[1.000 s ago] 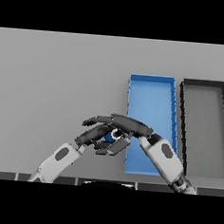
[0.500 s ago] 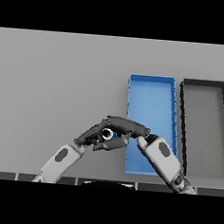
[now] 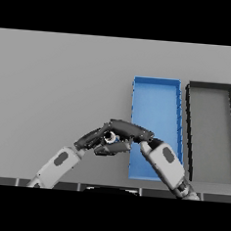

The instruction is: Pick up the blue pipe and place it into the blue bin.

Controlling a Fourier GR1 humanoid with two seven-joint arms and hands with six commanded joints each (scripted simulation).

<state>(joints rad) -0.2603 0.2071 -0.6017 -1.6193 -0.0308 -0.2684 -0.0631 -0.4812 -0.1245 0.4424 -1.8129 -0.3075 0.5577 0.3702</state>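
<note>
Two hands meet just left of the blue bin [image 3: 158,91], low in the head view. Right hand [image 3: 131,130] reaches leftward across the bin's lower left corner, dark fingers bent in around the pipe, meeting the left hand's fingertips. Blue pipe [image 3: 110,136] only shows as a small pale ring with a bluish speck, tucked between the two hands; its body is hidden, length and tilt can't be made out. Left hand's fingers reach that ring from the left and seem to grip it; whether the right fingers touch the pipe or just cover it cannot be told. The pipe sits over the grey table [image 3: 56,83], just beside the bin's left wall, not inside it. Right forearm covers the bin's lower part, so its near rim is partly hidden. Black bin [image 3: 213,88] stands just right of the blue one, its lower right corner cut off by the frame.
</note>
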